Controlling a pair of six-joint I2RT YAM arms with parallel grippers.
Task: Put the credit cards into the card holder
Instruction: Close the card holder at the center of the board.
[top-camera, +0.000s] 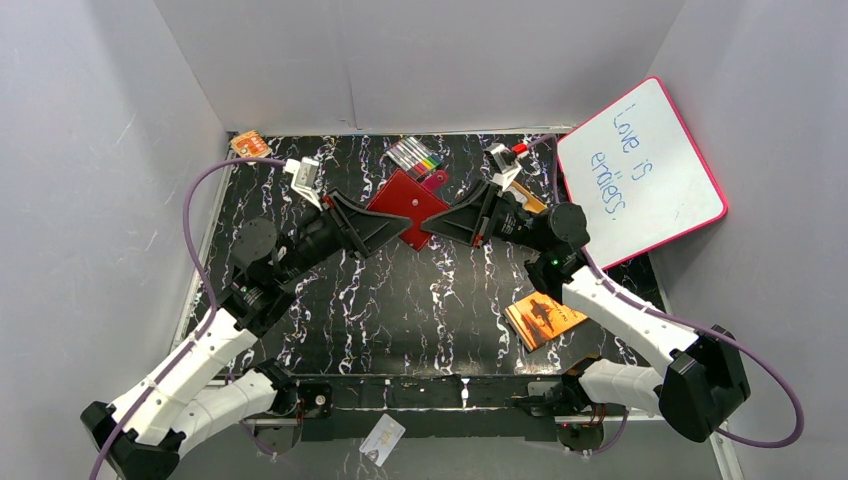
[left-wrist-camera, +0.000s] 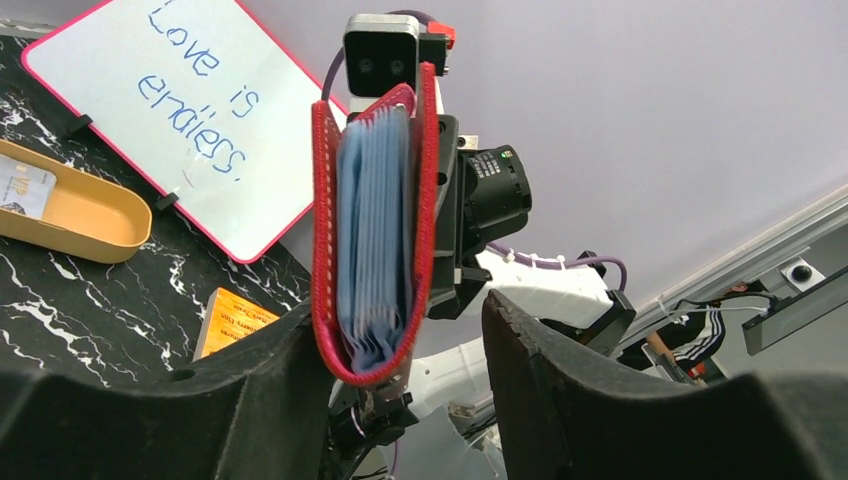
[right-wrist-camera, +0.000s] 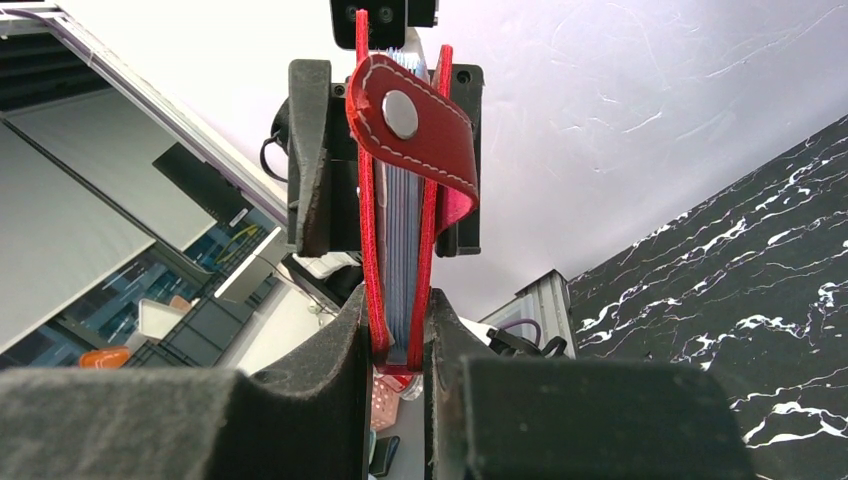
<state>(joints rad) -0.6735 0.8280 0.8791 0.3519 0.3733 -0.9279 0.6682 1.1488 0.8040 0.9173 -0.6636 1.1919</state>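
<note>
The dark-red card holder hangs above the table's back middle, between both grippers. My right gripper is shut on its lower edge, and the snap tab with its silver stud faces that camera. In the left wrist view the card holder shows edge-on, with blue pockets inside. My left gripper is open around its folded end: the left finger touches it, while the right finger stands apart. One whitish credit card lies in the orange tray.
An orange booklet lies on the table at the right front. A pink-framed whiteboard leans at the back right. A pack of coloured markers lies behind the card holder. A small whitish card lies below the table's near edge.
</note>
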